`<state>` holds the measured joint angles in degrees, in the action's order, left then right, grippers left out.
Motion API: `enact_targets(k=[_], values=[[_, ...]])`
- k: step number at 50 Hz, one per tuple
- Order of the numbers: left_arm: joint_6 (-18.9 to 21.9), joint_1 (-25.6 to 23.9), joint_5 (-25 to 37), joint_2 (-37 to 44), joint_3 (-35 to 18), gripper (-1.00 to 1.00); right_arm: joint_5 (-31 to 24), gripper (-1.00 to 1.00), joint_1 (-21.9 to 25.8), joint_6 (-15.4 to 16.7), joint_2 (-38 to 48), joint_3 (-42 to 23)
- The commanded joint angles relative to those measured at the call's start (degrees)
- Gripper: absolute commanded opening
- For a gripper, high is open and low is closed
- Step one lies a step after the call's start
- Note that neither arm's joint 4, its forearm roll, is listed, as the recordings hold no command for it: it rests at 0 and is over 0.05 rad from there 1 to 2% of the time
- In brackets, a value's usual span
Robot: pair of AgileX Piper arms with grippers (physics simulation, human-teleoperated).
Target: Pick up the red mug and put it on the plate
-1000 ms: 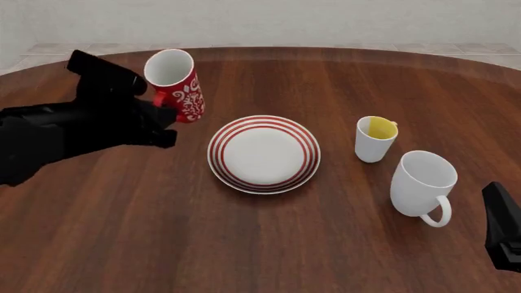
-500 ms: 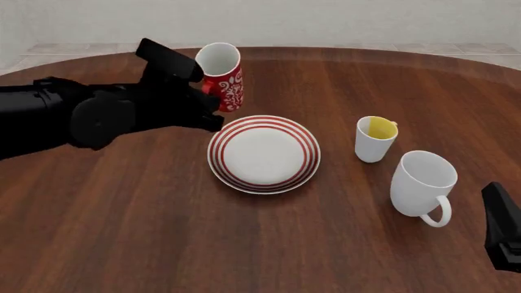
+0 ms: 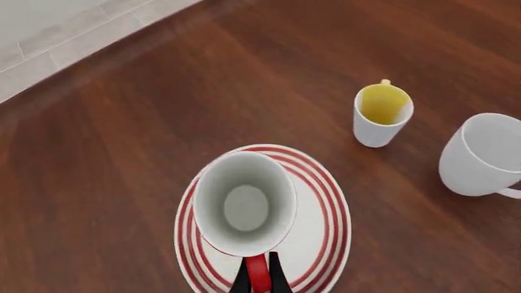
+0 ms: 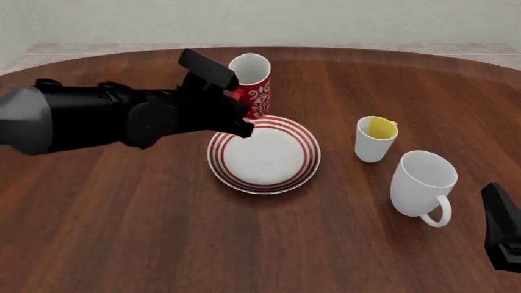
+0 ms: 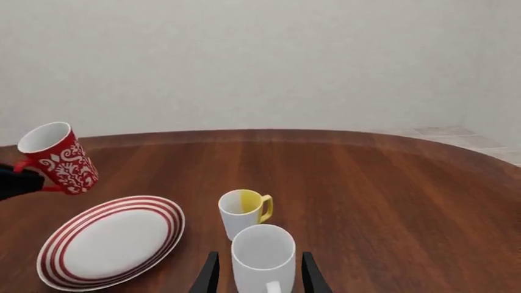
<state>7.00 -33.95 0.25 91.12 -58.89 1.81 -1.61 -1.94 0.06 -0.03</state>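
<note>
The red mug (image 4: 252,82), with its white swirl pattern and white inside, hangs in the air, slightly tilted, over the far left rim of the plate (image 4: 263,183). My left gripper (image 4: 241,107) is shut on the mug's red handle. In the left wrist view I look down into the red mug (image 3: 244,204), with its handle pinched in my left gripper (image 3: 257,279) and the red-ringed plate (image 3: 332,210) beneath it. The right wrist view shows the red mug (image 5: 58,160) raised above the plate (image 5: 110,241). My right gripper (image 5: 258,278) is open and low at the table's near right (image 4: 503,235).
A small white cup with a yellow inside (image 4: 375,139) stands right of the plate. A larger plain white mug (image 4: 421,183) stands nearer, just ahead of my right gripper's open fingers. The round wooden table's far edge (image 4: 326,50) curves behind the mug.
My left arm has carried the red mug to the right, from the table's far left to above the plate's far left rim. The right arm has not moved.
</note>
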Motion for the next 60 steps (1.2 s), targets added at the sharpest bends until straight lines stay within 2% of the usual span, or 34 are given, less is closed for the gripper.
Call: enact_targets(k=[1,25,60], values=[[-0.11,-1.27,-1.28,3.35,-1.66,-1.00,-0.16,1.00,0.09,0.27,0.02,-0.01],[0.79,-2.53,-5.09,8.42,-0.05,-1.00,0.06,1.00,-0.11,0.10,0.01,-0.01],[-1.44,-2.44,-4.90,13.40,-0.77,-1.00,-0.02,1.00,-0.07,0.04,0.04,-0.02]])
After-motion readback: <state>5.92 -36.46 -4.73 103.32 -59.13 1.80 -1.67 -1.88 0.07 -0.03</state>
